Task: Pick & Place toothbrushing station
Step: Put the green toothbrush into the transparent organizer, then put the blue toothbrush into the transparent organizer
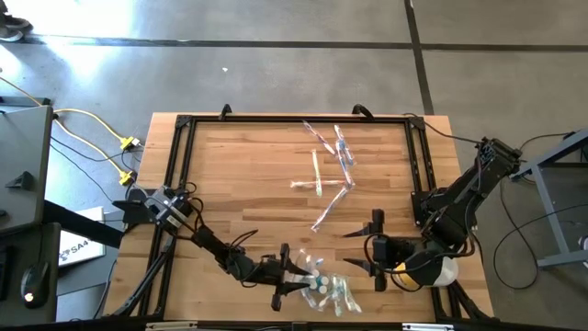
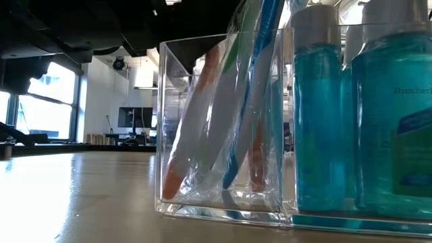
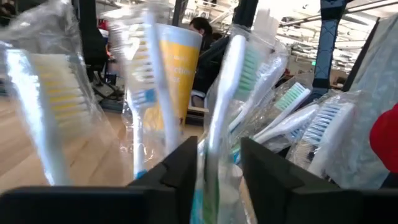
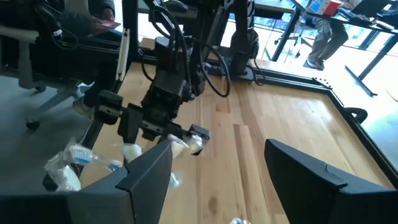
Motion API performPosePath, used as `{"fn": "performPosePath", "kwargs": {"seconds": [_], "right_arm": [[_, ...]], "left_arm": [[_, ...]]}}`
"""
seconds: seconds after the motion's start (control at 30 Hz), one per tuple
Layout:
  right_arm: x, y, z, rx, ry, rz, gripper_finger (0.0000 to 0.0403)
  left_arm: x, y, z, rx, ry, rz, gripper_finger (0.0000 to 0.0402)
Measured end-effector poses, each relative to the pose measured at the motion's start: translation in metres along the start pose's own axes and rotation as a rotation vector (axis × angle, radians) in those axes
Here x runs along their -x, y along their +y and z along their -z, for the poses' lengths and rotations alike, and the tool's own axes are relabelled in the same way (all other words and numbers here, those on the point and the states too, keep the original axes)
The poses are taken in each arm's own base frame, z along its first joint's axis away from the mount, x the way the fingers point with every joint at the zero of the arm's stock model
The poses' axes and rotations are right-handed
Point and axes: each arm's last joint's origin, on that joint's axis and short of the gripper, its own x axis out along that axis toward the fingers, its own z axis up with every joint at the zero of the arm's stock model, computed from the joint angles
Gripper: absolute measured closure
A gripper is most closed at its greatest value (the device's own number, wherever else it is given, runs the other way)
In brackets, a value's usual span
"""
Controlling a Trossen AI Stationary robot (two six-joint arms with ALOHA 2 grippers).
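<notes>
At the near edge of the slatted wooden bench (image 1: 248, 184), the left gripper (image 3: 219, 163) releases a crinkly plastic-wrapped toothbrush (image 3: 222, 118) over the clear acrylic organizer (image 2: 223, 125), beside smooth blue mouthwash bottles (image 2: 378, 115). The right gripper (image 4: 217, 165), spread wide, hangs empty nearby.

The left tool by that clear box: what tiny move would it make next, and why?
Probably open wider and let go. The left tool is opening around a wrapped toothbrush right at the box, which already holds other brushes. The right tool waits open nearby.
</notes>
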Motion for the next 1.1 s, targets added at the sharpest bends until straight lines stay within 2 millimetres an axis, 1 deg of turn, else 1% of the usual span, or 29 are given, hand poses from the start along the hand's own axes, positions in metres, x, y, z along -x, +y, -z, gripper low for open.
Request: {"fn": "performPosePath", "kwargs": {"seconds": [0.13,0.23,0.3,0.43,0.53,0.63,0.7,0.77,0.83,0.97,1.1], "right_arm": [[0.000,0.000,0.000,-0.001,-0.001,0.002,0.0154],[0.000,0.000,0.000,-0.001,-0.001,0.003,0.0154],[0.000,0.000,0.000,-0.002,-0.001,0.003,0.0154],[0.000,0.000,0.000,-0.002,-0.002,0.003,0.0154],[0.000,0.000,0.000,-0.002,-0.002,0.004,0.0154],[0.000,-0.001,0.000,0.000,-0.007,0.019,0.0154],[0.000,-0.002,-0.001,0.014,-0.016,0.058,0.0154],[0.000,-0.004,-0.001,0.062,-0.028,0.116,0.0154],[0.000,-0.006,-0.001,0.138,-0.034,0.189,0.0154],[-0.001,-0.014,-0.003,0.269,-0.039,0.391,0.0154],[-0.012,-0.033,-0.002,0.337,0.018,0.534,0.0154]], "left_arm": [[0.000,0.000,0.000,-0.005,-0.001,0.001,0.0226],[0.000,-0.001,-0.001,-0.051,-0.011,0.002,0.0201],[0.001,-0.003,-0.002,-0.045,-0.012,0.005,0.0197],[0.003,-0.010,-0.008,-0.108,0.020,-0.012,0.0202],[0.008,-0.021,-0.016,-0.196,0.062,-0.060,0.0211],[0.015,-0.036,-0.032,-0.287,0.099,-0.107,0.0218],[0.019,-0.044,-0.041,-0.378,0.140,-0.094,0.0219],[0.025,-0.051,-0.051,-0.476,0.192,-0.090,0.0219],[0.030,-0.053,-0.065,-0.528,0.224,-0.125,0.0219],[0.035,-0.044,-0.098,-0.624,0.287,-0.273,0.0219],[0.037,-0.022,-0.132,-0.663,0.327,-0.419,0.0219]]}}
